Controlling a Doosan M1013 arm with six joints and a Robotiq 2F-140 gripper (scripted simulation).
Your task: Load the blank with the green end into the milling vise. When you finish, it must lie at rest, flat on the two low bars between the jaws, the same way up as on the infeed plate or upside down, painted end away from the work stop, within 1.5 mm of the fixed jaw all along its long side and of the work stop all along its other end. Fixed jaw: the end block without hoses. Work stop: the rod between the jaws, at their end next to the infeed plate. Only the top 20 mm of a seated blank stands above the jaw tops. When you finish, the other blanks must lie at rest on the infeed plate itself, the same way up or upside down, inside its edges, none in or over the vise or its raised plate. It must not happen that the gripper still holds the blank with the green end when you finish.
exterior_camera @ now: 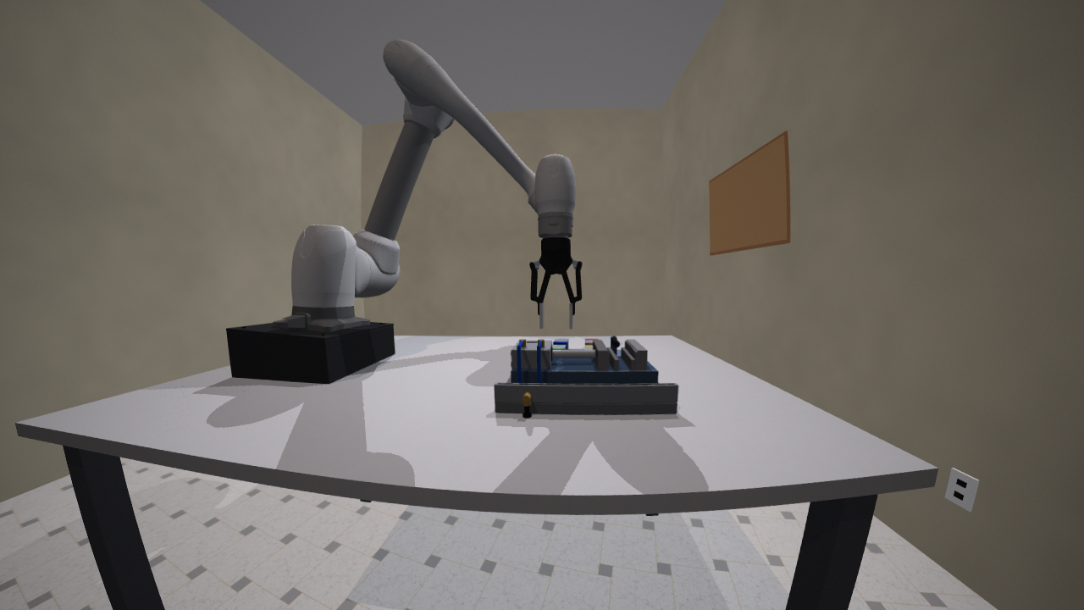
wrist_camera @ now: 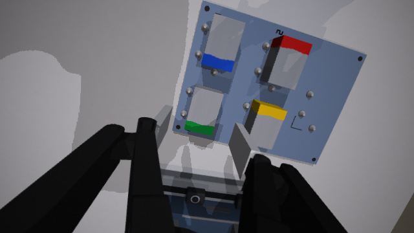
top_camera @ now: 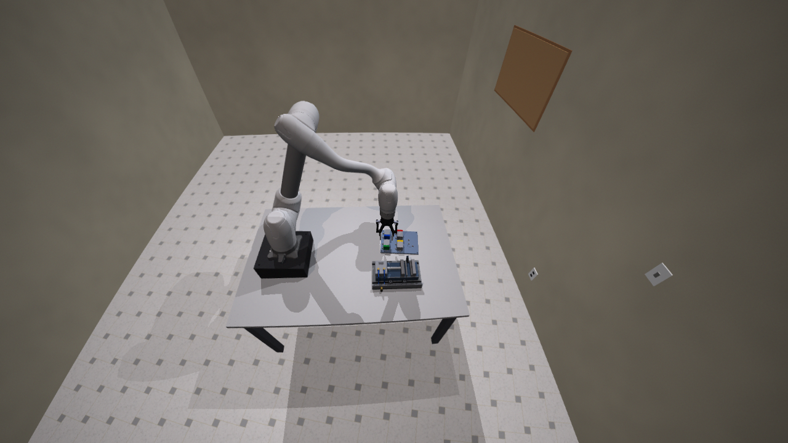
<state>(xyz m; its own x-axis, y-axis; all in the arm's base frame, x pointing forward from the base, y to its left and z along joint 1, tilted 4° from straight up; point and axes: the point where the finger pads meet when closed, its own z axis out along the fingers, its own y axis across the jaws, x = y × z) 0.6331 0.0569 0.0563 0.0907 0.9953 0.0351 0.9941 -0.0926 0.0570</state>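
Four blanks lie on the infeed plate (wrist_camera: pixel 326 84), and the one I want, the blank with the green end (wrist_camera: pixel 204 111), sits in the plate's near-left nest in my wrist view. My gripper (wrist_camera: pixel 201 126) hangs above the table with nothing in it, fingers spread partway, about half their reach.

From the midpoint between my fingertips, the green-ended blank lies at roughly twelve o'clock, close, with its painted end nearest me. Its long axis runs from about six to twelve o'clock, leaning a touch toward one. My two fingers stand at about nine and three, so they would close across the blank's short width, which I judge to be the right way to take it.

At two o'clock is the yellow-ended blank (wrist_camera: pixel 265 124), just beside my right finger's line of descent; I reckon that is the neighbour to stay clear of. The blue-ended blank (wrist_camera: pixel 223 43) and red-ended blank (wrist_camera: pixel 286 65) lie farther out, at twelve and one.

At six o'clock, under my palm, is the vise (wrist_camera: pixel 197 199). In the exterior view my gripper (exterior_camera: pixel 556 314) is well above the blanks, so I judge a forward shift and a descent remain.
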